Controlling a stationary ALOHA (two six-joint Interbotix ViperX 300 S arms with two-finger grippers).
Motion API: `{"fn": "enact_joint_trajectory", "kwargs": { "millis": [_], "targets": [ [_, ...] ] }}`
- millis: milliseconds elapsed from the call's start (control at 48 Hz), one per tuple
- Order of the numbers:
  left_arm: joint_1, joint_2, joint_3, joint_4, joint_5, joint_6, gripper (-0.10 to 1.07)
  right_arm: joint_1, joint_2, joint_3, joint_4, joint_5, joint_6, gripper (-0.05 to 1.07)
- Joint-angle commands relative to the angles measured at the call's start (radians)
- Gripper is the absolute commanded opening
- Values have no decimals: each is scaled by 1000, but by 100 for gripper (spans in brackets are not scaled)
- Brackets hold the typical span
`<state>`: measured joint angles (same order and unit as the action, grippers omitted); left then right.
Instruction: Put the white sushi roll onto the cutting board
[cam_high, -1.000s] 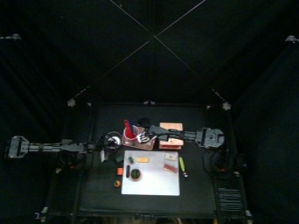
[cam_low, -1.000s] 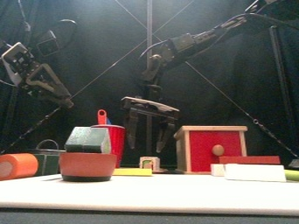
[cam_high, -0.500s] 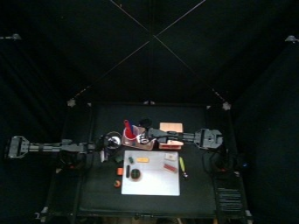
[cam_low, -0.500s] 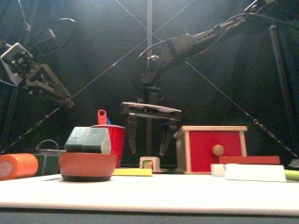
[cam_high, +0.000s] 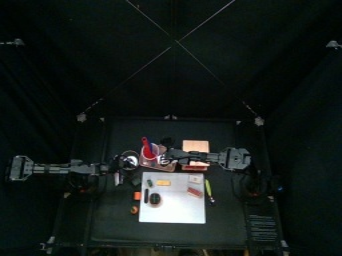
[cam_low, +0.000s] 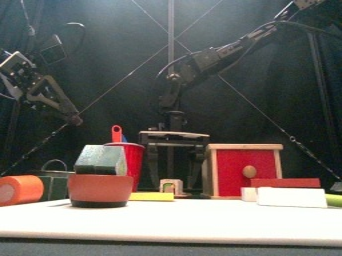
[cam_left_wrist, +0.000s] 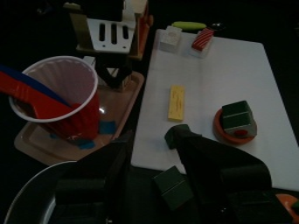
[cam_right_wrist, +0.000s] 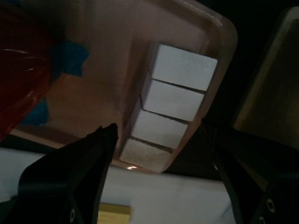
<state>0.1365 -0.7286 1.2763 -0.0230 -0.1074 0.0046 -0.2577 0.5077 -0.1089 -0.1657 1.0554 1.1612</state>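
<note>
At the table's (cam_high: 107, 225) 9 o'clock side, the left tool (cam_low: 56, 108) is held high with its jaws released and nothing gripped; open room is left beneath it. A red plastic cup (cam_left_wrist: 52, 92) is seen on a tan tray (cam_left_wrist: 47, 149). At the 12 o'clock edge of the flat white rectangular cutting board (cam_high: 174, 208), the right tool (cam_low: 173, 180) is pointed down, jaws spread wide and empty. The small white sushi roll (cam_low: 170, 186) is seen low between them, on the tray, not on the board.
</note>
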Motion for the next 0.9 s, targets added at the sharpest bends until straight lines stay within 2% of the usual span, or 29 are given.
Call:
{"fn": "enact_joint_trajectory", "kwargs": {
  "millis": [0, 125, 229, 542, 875],
  "targets": [
    [2, 2, -9, 2, -5, 2, 80, -3, -17, -46, -3, -3, 3, 104],
    [2, 2, -9, 3, -5, 2, 80, -3, -6, -54, -6, -6, 3, 102],
    [2, -2, -9, 3, -5, 2, 80, -3, -3, -54, -9, -12, 2, 95],
    [15, -8, -9, 3, -5, 0, 80, 0, -6, -57, -12, -26, 2, 56],
    [21, -8, -9, 2, 14, -2, 80, 31, -46, -123, -52, 15, -9, 55]
  ]
}}
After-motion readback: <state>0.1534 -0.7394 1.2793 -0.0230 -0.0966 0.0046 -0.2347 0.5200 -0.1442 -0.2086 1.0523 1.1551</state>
